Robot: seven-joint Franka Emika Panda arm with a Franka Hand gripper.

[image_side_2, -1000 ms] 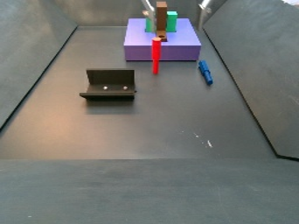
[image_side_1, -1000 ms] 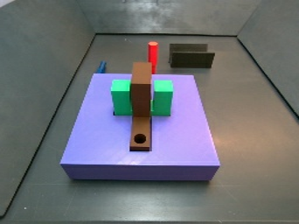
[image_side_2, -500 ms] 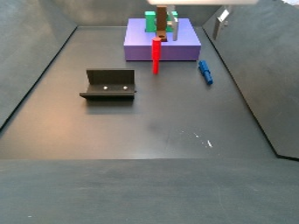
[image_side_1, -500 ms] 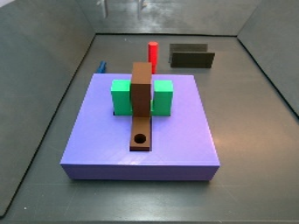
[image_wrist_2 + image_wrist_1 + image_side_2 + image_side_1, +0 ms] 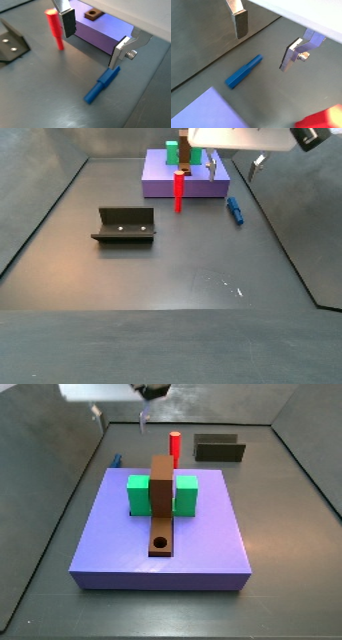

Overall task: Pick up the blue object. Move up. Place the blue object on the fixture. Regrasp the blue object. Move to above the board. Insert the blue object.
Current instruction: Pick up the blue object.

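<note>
Two silver fingers (image 5: 67, 22) of the hand (image 5: 93, 42) stand wide apart with nothing between them, and the hand hangs above the floor (image 5: 187, 268) over the blue object (image 5: 101, 85). In both wrist views the blue object (image 5: 244, 71) lies flat on the dark floor below the gap between the fingers, untouched. In a side view it lies just beside the board (image 5: 163, 183), on the floor by the board's edge, close under the hand (image 5: 233, 166); in another side view only its tip (image 5: 116, 460) shows past the board's far corner, with the hand (image 5: 120, 414) raised above it.

The board (image 5: 160, 534) carries the green block (image 5: 140, 494) and the brown strip (image 5: 162, 504), whose round hole sits near the strip's end. The red peg (image 5: 55, 29) stands upright on the floor near the board's side, well apart from the blue object. The fixture (image 5: 124, 225) stands on the floor, well away from the board and from the hand; a wrist view catches its corner (image 5: 12, 44) beside the red peg.
</note>
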